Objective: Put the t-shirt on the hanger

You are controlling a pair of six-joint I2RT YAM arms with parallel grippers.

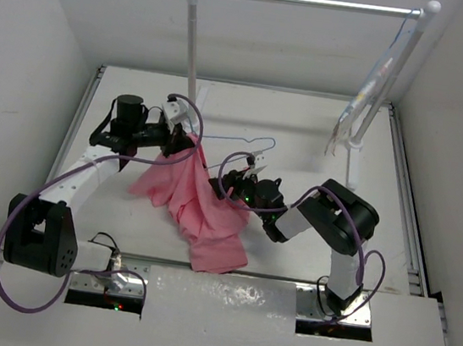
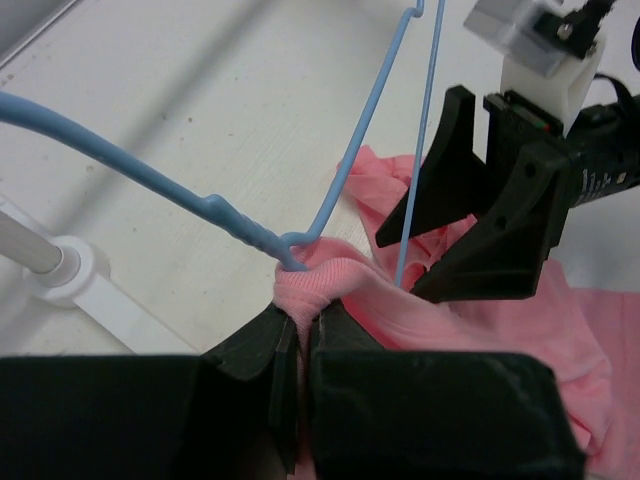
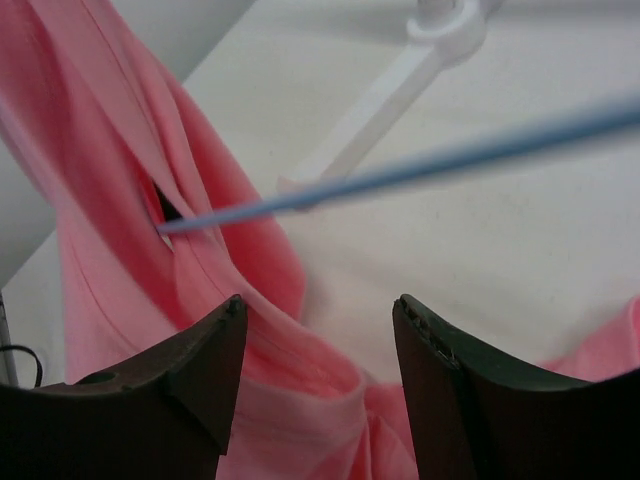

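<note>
The salmon-pink t-shirt (image 1: 198, 203) hangs in a bunch from my left gripper (image 1: 186, 143) down to the table. My left gripper (image 2: 298, 325) is shut on its ribbed neck edge (image 2: 320, 280). The pale blue wire hanger (image 1: 248, 147) runs from the neck toward the right; its wire (image 2: 150, 180) enters the neck opening just above my jaws. My right gripper (image 1: 235, 178) is open beside the shirt's right side. In the right wrist view the open fingers (image 3: 205, 350) straddle a pink fold (image 3: 300, 400), and the hanger wire (image 3: 400, 175) pokes into the fabric.
A white garment rack (image 1: 193, 40) with a top bar stands at the back; its right post (image 1: 379, 90) carries a hanging white cloth (image 1: 356, 104). The rack's foot (image 2: 70, 270) lies close to my left gripper. A clear plastic sheet (image 1: 224, 296) lies at the near edge.
</note>
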